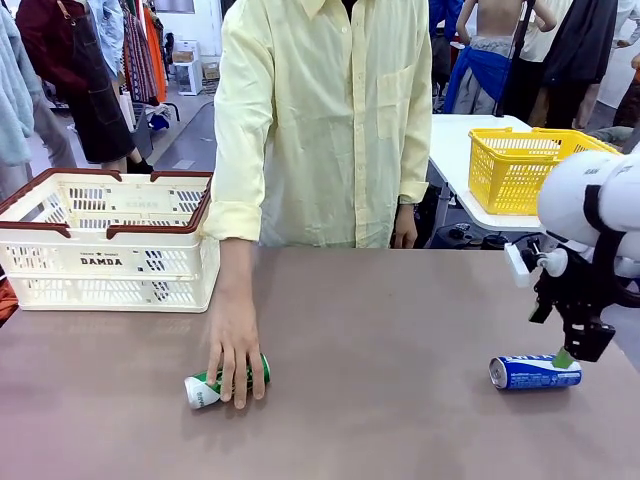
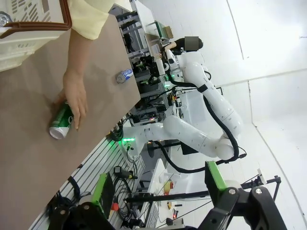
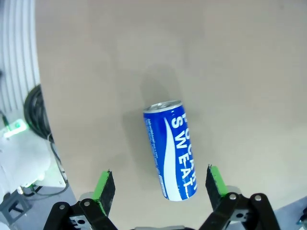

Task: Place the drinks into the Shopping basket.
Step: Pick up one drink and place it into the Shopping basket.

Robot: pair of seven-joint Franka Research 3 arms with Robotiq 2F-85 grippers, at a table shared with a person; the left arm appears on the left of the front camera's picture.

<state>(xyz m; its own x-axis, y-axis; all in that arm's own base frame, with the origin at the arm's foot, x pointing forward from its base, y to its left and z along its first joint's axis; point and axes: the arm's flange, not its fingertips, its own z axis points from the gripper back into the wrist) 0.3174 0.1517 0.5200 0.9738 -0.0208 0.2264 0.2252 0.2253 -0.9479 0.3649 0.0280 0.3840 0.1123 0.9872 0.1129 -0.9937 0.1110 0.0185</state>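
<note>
A blue drink can (image 1: pixel 535 372) lies on its side at the table's right. My right gripper (image 1: pixel 568 356) hangs open just over its right end. In the right wrist view the blue can (image 3: pixel 173 148) lies lengthwise, its lower end between the green pads (image 3: pixel 104 189) of the open right gripper (image 3: pixel 159 187), untouched. A green can (image 1: pixel 205 388) lies near the front left under the person's hand (image 1: pixel 236 350). The cream Shopping basket (image 1: pixel 110 262) stands at the far left. My left gripper (image 2: pixel 158 184) is open and holds nothing, raised off to the side of the table.
A yellow basket (image 1: pixel 520 165) sits on a white table behind the right arm. The person in a pale yellow shirt (image 1: pixel 330 120) stands at the far edge, one arm reaching over the table's left half. The brown tabletop (image 1: pixel 400 330) between the two cans is bare.
</note>
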